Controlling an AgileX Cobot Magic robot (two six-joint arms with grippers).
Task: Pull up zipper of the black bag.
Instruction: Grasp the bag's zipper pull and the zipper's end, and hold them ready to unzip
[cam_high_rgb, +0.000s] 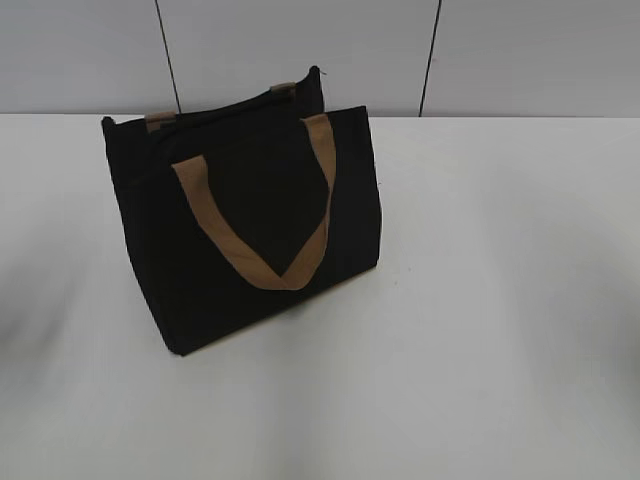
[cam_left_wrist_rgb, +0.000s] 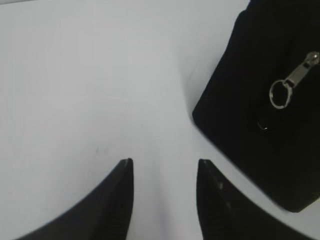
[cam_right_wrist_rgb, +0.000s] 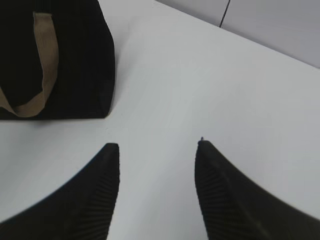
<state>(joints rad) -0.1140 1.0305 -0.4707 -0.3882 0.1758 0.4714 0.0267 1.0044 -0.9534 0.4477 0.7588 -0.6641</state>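
Note:
The black bag (cam_high_rgb: 250, 225) stands upright on the white table, left of centre in the exterior view, with a tan strap handle (cam_high_rgb: 255, 240) hanging down its front. No gripper shows in the exterior view. In the left wrist view the bag's end (cam_left_wrist_rgb: 260, 100) is at the right, with the silver zipper pull (cam_left_wrist_rgb: 292, 80) and its oval ring hanging on it. My left gripper (cam_left_wrist_rgb: 164, 162) is open and empty over bare table, left of the bag. In the right wrist view the bag (cam_right_wrist_rgb: 75, 55) is at the upper left. My right gripper (cam_right_wrist_rgb: 157, 146) is open and empty.
The white table (cam_high_rgb: 480, 300) spreads around the bag on all sides. A grey panelled wall (cam_high_rgb: 500, 50) rises behind the table's far edge.

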